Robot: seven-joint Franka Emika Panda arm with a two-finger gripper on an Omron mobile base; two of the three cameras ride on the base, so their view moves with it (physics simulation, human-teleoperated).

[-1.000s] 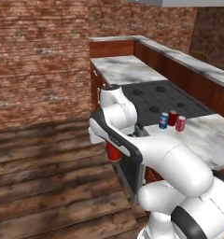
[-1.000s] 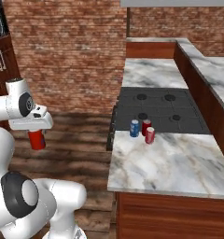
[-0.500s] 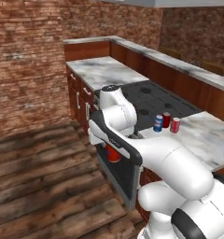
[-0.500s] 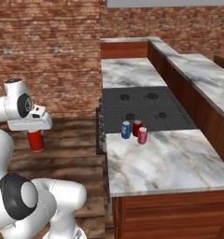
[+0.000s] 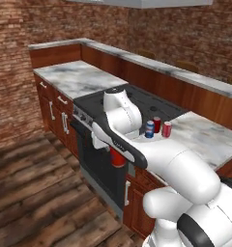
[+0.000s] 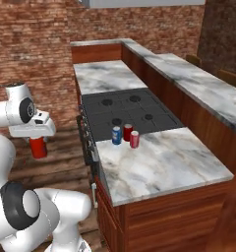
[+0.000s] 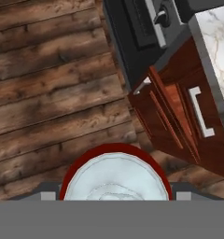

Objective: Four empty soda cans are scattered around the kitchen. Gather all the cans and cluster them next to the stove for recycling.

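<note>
My gripper (image 6: 38,141) is shut on a red soda can (image 6: 38,147) and holds it upright above the wooden floor, left of the stove (image 6: 125,108). The same red can (image 5: 118,158) hangs in front of the dark oven door (image 5: 96,161), under my gripper (image 5: 116,152). From above, its silver top (image 7: 116,179) sits between the jaws. Three more soda cans stand clustered on the marble counter beside the stove: a blue one (image 6: 116,135) and two red ones (image 6: 128,132) (image 6: 134,139). The left base view shows them as blue (image 5: 150,129), red (image 5: 157,124), red (image 5: 166,129).
Marble counters (image 6: 154,167) flank the black cooktop (image 5: 137,99) on both sides. A raised bar ledge (image 6: 198,86) runs behind them. Wooden cabinet drawers with handles (image 7: 200,112) stand close to the held can. A brick wall closes the far end.
The whole picture has shifted: the base has driven, and the stove and counter now stand nearer and more central. The red can stays held in the gripper.
</note>
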